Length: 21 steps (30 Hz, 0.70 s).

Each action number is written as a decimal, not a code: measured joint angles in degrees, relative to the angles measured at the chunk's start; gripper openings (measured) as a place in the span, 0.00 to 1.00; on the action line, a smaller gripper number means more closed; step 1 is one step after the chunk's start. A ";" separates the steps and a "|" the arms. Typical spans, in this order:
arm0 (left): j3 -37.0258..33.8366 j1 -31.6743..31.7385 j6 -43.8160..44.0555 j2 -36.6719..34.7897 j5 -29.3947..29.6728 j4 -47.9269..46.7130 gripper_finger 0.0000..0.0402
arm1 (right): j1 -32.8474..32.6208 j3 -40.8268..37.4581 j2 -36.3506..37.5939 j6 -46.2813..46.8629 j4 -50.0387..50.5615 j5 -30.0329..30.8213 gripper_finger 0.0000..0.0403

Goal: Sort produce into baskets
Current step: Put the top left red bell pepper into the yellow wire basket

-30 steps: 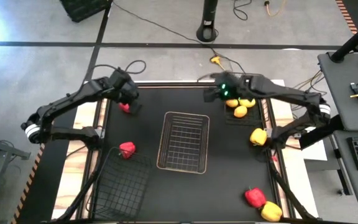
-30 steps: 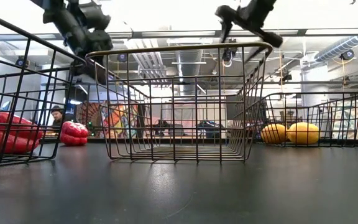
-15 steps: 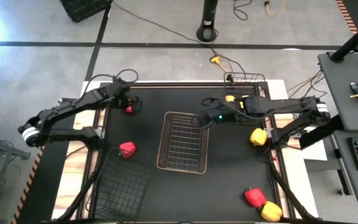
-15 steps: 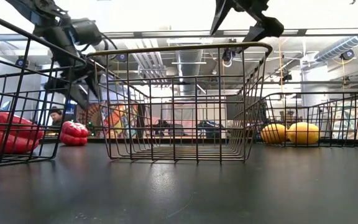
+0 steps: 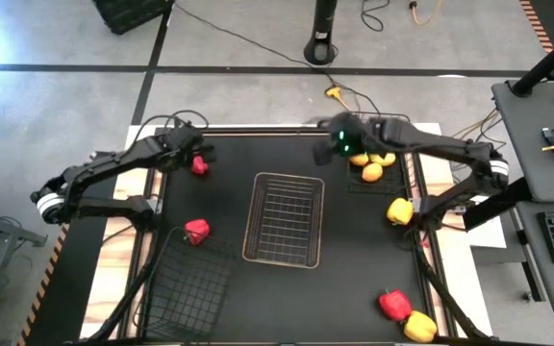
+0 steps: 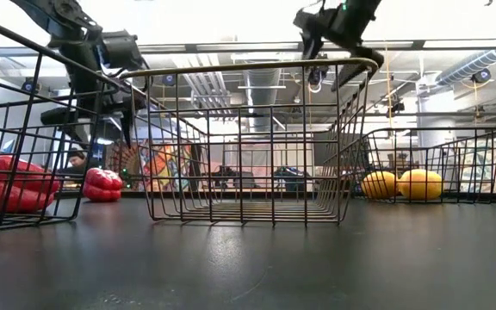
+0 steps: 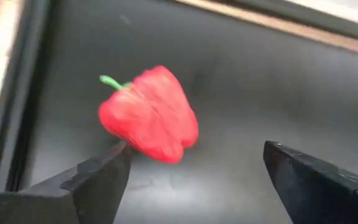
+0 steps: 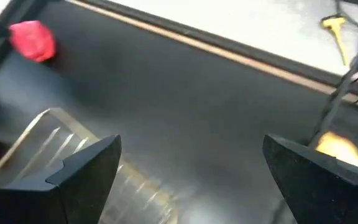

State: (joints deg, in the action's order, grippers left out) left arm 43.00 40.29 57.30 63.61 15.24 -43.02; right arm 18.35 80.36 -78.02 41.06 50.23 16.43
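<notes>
A red bell pepper lies on its side on the black table at the far left; it also shows in the left wrist view. My left gripper is open just beside it, fingers either side of its near end; I cannot tell whether a finger touches it. My right gripper is open and empty, raised between the pale wire basket and the far-right black basket, which holds yellow-orange lemons.
A second red pepper sits at the far rim of the near-left black basket. A yellow pepper lies at the right. A red pepper and a yellow pepper lie near the front right corner.
My left gripper has come down toward the far-left red pepper and stays open. My right gripper has swung out toward the pale basket and back toward the table's far edge, still open.
</notes>
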 joint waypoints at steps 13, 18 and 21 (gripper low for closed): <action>-2.81 -0.50 20.36 5.28 9.88 4.48 0.87 | 23.65 -0.02 -0.23 -22.42 -14.20 -10.29 0.95; -0.46 -0.87 29.97 12.15 12.31 4.14 0.87 | 27.94 -0.02 -1.43 -30.68 -17.65 -13.87 0.95; 2.02 -0.92 34.88 16.14 12.02 4.19 0.87 | 29.03 -0.02 -2.54 -34.70 -17.97 -14.98 0.95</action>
State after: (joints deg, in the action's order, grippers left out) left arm 45.02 39.36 92.18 79.75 27.26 -38.83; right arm 47.38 80.34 -80.56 6.35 32.26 1.45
